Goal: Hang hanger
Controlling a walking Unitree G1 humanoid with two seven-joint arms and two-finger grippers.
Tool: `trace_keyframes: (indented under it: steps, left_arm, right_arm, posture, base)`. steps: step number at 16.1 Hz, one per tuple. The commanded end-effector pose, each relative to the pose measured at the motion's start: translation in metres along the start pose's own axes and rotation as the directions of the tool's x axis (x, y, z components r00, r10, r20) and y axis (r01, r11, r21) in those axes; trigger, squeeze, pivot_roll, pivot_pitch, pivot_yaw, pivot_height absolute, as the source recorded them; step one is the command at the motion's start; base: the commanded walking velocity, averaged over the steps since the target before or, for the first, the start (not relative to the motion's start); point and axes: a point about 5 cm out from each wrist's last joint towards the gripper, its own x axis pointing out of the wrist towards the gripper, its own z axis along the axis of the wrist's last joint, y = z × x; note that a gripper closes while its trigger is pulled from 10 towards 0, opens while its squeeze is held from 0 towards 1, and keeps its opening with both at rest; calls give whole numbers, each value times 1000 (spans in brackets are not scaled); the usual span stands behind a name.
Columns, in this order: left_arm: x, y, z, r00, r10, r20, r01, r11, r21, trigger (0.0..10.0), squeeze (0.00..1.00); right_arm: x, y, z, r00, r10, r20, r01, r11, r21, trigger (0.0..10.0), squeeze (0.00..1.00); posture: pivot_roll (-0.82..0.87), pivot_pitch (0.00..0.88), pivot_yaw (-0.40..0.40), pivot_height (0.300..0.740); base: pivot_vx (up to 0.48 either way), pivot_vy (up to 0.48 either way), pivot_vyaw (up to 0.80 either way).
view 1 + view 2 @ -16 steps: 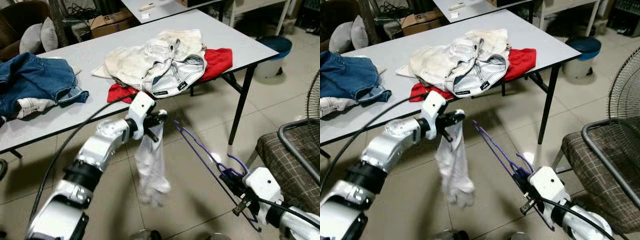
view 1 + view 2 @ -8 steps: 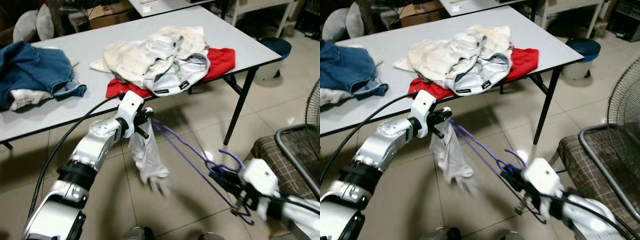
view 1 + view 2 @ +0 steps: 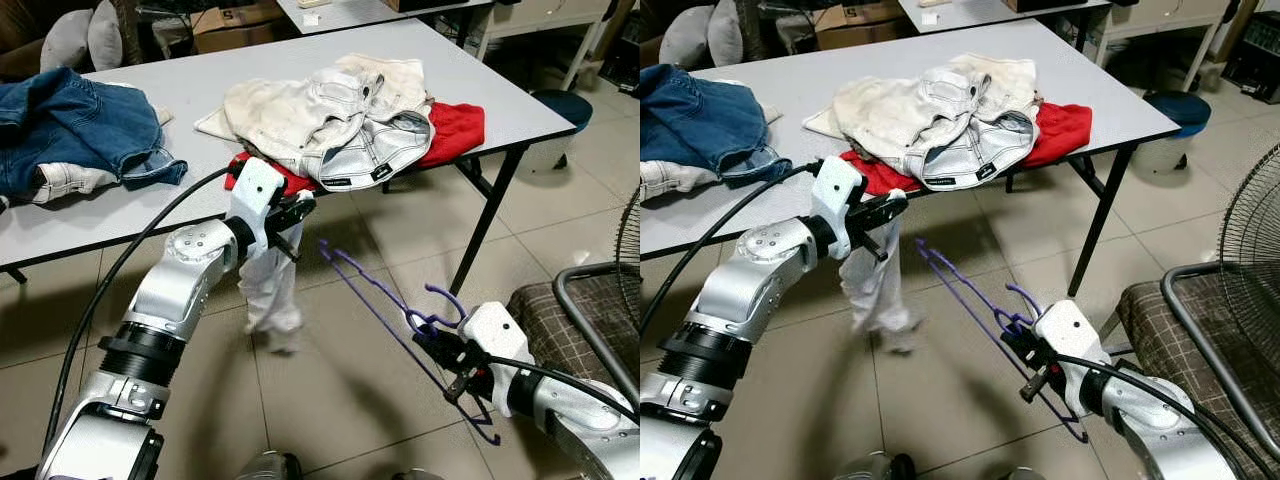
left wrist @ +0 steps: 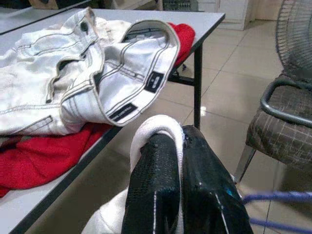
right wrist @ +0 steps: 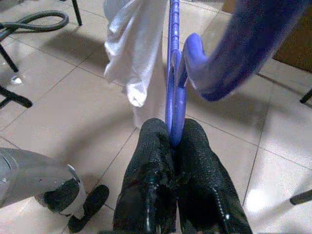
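My left gripper [image 3: 291, 222] is shut on a white garment [image 3: 268, 290] that hangs limp from its fingers [image 4: 161, 195] just in front of the table edge. My right gripper [image 3: 447, 357] is shut on a purple hanger [image 3: 370, 295] near its hook [image 3: 440, 305]. The hanger's thin frame slants up and to the left toward the hanging garment, over the floor. In the right wrist view the hanger neck [image 5: 174, 97] sits pinched between the black fingers [image 5: 151, 185], with the white garment [image 5: 136, 48] just beyond.
A grey table [image 3: 180, 100] holds a pile of pale jeans [image 3: 330, 120] on a red cloth [image 3: 455, 125] and blue jeans [image 3: 70, 130] at left. A chair with a plaid cushion [image 3: 1210, 330] stands at right, a fan [image 3: 1260, 230] beside it. Tiled floor lies below.
The camera view shifted. My left gripper carried the white garment up closer to the table edge. My right gripper with the hanger stayed low at right, the frame still pointing at the garment.
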Motion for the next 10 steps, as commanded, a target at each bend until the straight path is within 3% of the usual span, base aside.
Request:
trace_keyframes:
  steps: [1,3,6,10]
  left_arm:
    - [-1,4,-3,999,40,-28,-40,999,10,0,0]
    - [0,5,-8,997,52,-60,-51,998,21,0,0]
    - [2,-1,-4,999,14,-47,-13,999,41,0,0]
    - [0,-22,8,994,-111,21,110,994,27,0,0]
  right_arm:
    - [-1,5,10,998,35,50,-34,999,-11,10000,0]
    - [-4,12,13,994,90,62,-88,996,-23,10000,0]
    - [-2,10,14,993,100,67,-98,995,-25,10000,0]
    - [11,3,11,996,74,59,-74,997,-8,10000,0]
  posture:
    - [-97,50,69,740]
    - [-97,50,69,740]
    - [-102,46,75,740]
    - [-105,41,74,740]
  base:
    - [0,0,0]
    - [0,0,0]
    - [0,0,0]
    - [0,0,0]
